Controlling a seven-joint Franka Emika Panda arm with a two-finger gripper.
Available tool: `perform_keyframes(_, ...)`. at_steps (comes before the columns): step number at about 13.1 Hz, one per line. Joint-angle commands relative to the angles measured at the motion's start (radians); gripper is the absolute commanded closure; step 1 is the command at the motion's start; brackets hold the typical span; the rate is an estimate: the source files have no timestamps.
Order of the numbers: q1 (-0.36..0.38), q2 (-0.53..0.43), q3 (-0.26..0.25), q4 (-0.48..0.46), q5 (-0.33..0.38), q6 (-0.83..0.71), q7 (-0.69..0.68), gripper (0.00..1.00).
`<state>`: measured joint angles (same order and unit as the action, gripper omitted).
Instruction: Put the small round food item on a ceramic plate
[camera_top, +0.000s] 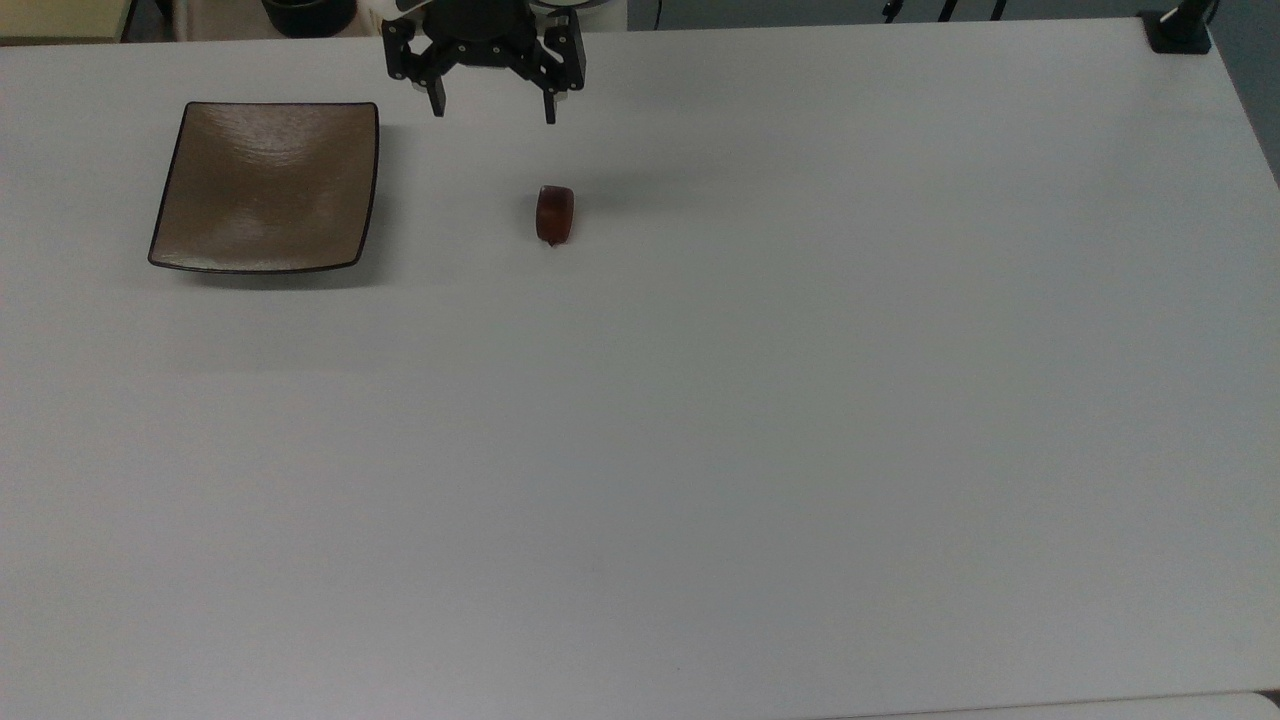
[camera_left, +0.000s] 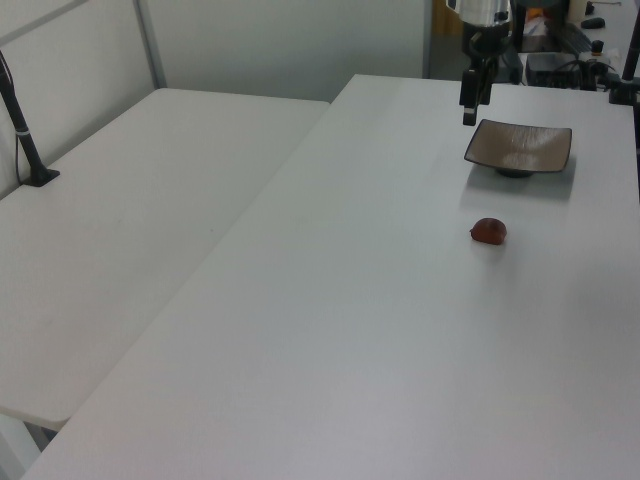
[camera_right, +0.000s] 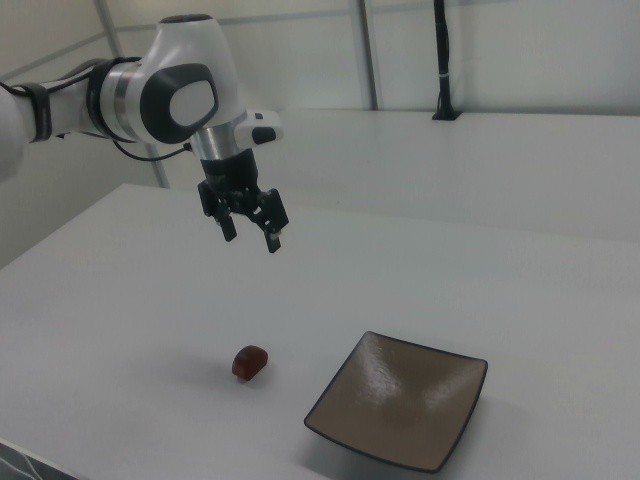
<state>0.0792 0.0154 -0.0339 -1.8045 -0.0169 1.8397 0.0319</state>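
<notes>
Your hand (camera_right: 250, 234) hangs spread above the white tabletop (camera_top: 700, 420), with free room around the small reddish-brown round food item (camera_top: 554, 214); the square brown ceramic plate (camera_top: 265, 187) holds nothing.

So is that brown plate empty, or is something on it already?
Empty. The ceramic plate shows a bare glossy surface; the small round food item lies apart from it on the table.

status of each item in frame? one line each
gripper: open, holding nothing, hanging in the air above the table.
small round food item: lying on the table, untouched, apart from the plate.
ceramic plate: upright on the table, nothing on it.
</notes>
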Motion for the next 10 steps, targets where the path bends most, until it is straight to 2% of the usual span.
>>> perform_keyframes(1, 0.014, -0.006, -0.003, -0.091, 0.000, 0.119, 0.006, 0.00)
perform_keyframes(5, 0.034, 0.067, 0.008, -0.139, 0.009, 0.200, 0.010, 0.00)
perform_keyframes(7, 0.039, 0.074, 0.031, -0.189, 0.009, 0.223, 0.010, 0.00)
perform_keyframes(10, 0.044, 0.093, 0.038, -0.242, 0.009, 0.224, 0.008, 0.00)
